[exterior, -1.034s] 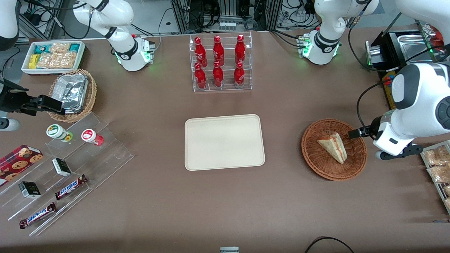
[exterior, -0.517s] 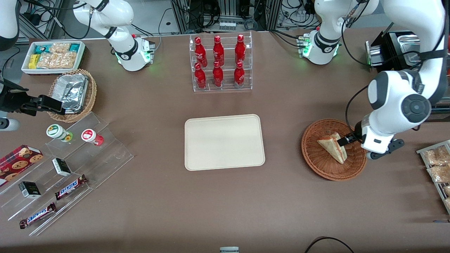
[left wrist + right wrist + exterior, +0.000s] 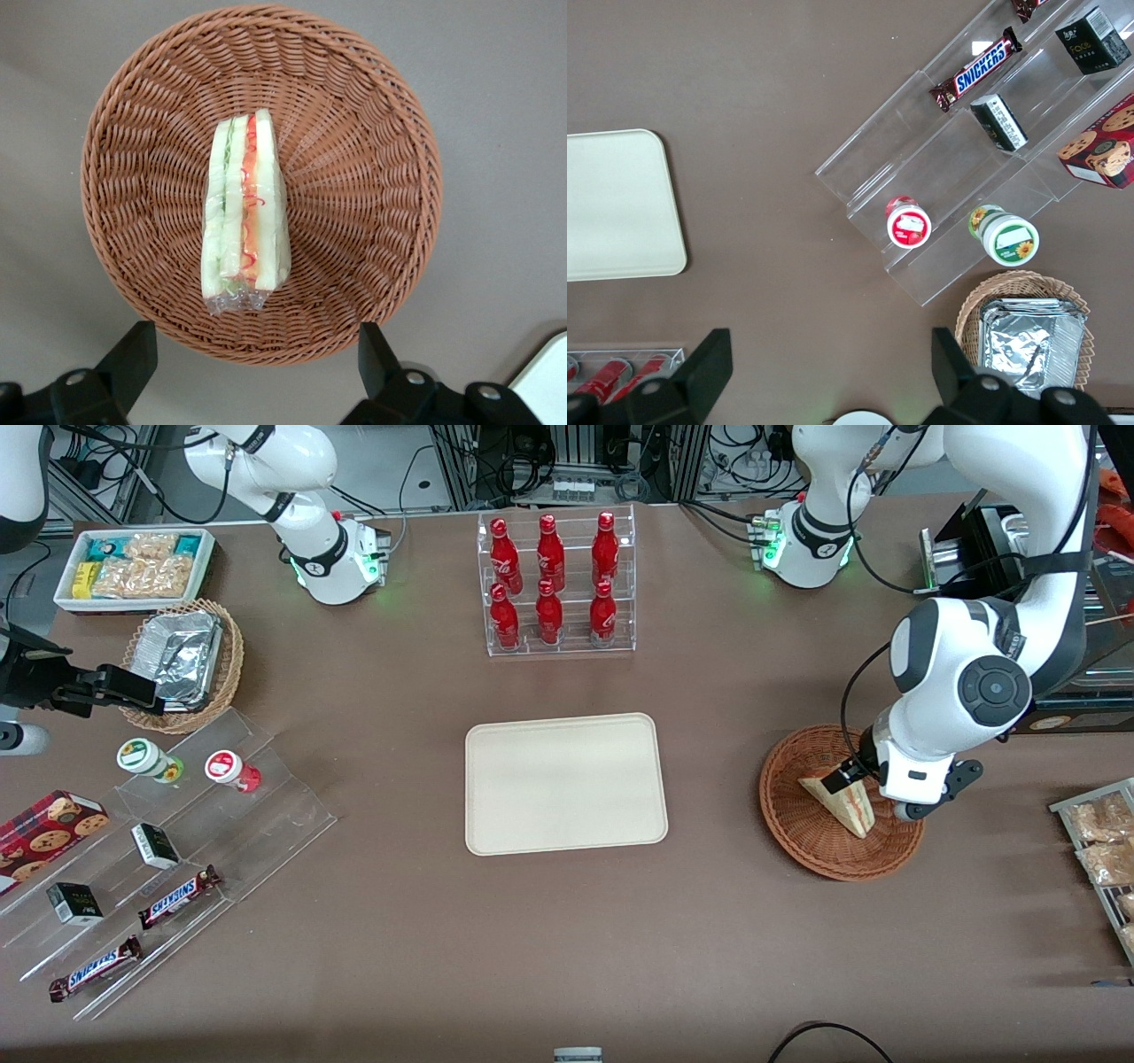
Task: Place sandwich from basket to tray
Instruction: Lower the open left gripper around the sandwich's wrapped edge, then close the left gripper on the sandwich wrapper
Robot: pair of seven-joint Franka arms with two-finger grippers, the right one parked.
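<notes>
The sandwich point(image 3: 849, 806), a pale wedge with red and green filling, lies wrapped in clear film in the round reddish-brown basket point(image 3: 797, 841). My left gripper point(image 3: 842, 781) hangs over the basket, well above the sandwich, and the wrist covers part of the wedge. In the left wrist view the sandwich point(image 3: 245, 212) rests cut edge up near the middle of the basket point(image 3: 372, 177). The gripper point(image 3: 252, 359) is open there, its black fingers point(image 3: 133, 354) spread wide outside the basket's rim with nothing between them. The cream tray point(image 3: 564, 783) lies bare at the table's centre, beside the basket.
A clear rack of red bottles point(image 3: 554, 584) stands farther from the front camera than the tray. Bagged snacks point(image 3: 1103, 841) lie at the working arm's end, close to the basket. A black appliance point(image 3: 983, 549) sits by the arm's base.
The left arm has swung in from the working arm's end of the table. Its gripper went from the basket's rim to a spot over the sandwich.
</notes>
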